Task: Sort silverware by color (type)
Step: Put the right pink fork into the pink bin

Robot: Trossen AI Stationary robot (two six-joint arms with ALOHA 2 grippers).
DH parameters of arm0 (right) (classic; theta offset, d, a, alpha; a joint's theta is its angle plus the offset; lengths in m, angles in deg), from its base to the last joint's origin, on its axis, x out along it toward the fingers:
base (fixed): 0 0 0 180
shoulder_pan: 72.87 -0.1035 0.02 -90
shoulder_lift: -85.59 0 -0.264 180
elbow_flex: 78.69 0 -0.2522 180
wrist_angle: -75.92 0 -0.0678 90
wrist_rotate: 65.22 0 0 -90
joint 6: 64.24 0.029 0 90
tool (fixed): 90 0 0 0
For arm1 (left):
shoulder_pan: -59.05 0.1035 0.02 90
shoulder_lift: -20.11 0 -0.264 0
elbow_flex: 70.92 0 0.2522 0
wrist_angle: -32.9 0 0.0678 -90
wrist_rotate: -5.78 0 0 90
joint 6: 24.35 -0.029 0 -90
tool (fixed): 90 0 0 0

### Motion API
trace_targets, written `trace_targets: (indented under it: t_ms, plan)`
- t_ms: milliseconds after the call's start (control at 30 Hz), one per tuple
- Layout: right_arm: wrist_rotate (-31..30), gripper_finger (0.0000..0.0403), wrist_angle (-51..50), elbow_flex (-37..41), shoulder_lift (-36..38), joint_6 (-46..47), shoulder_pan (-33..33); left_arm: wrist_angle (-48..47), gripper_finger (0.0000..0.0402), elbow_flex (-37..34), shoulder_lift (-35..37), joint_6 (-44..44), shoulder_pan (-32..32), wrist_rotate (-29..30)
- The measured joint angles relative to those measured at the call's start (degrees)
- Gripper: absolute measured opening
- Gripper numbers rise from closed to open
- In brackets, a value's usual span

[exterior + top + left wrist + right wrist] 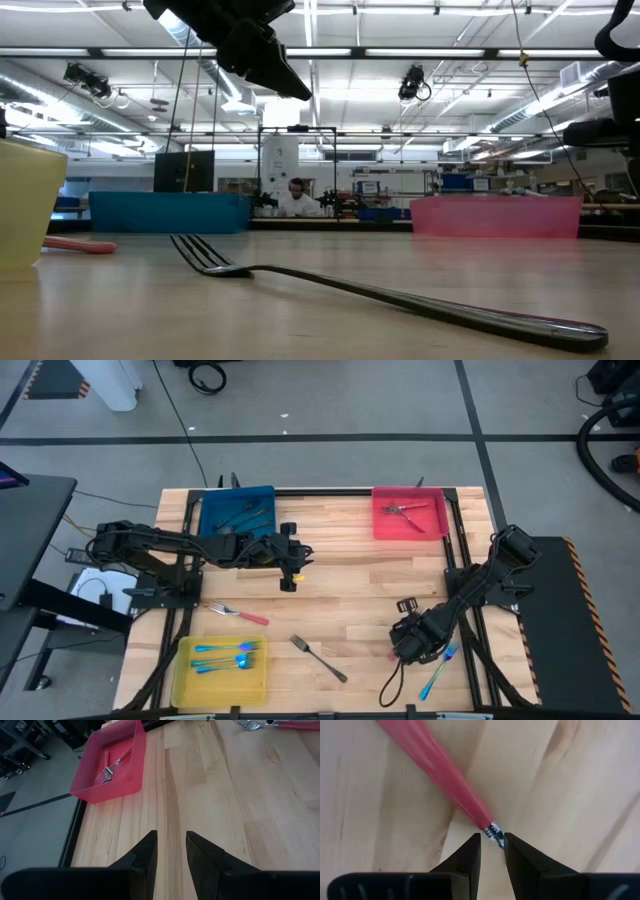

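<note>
The right gripper (492,851) is down at the table near the front right corner, its fingers set narrowly either side of the metal neck of a red-handled utensil (437,775); whether they already pinch it I cannot tell. The left gripper (290,565) hovers above the table just in front of the blue tray (210,500), fingers slightly apart and holding nothing.

The sorting looks roughly half done. The yellow tray (190,682) holds several blue-handled pieces, the blue tray holds dark metal ones, and the red tray (437,525) holds a fork or two. Still loose on the table are a red-handled fork (238,612) near the yellow tray, a grey fork (318,658) beside that tray, and a blue-handled piece (438,672) by the right gripper.
</note>
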Motion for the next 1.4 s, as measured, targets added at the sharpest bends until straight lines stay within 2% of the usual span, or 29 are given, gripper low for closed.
trace_targets:
  t_ms: [267, 400, 733, 1400]
  plan:
    - [-0.3, 0.0093, 8.0, 3.3, 0.4, 1.0, 0.2, 0.0, 0.0102, 0.0, 0.0, 0.0, 0.0, 0.0]
    - [-2.3, 0.0093, 8.4, 3.4, 0.3, 8.5, 0.5, 0.0, 0.0102, 0.0, 0.0, 0.0, 0.0, 0.0]
    - [-2.6, 0.0092, 11.2, 3.2, 0.4, 25.8, 3.1, 0.0, 0.0102, 0.0, 0.0, 0.0, 0.0, 0.0]
    - [0.3, 0.0093, 15.4, 5.1, 0.1, 26.1, 8.4, -0.2, 0.0102, 0.0, 0.0, 0.0, 0.0, 0.0]
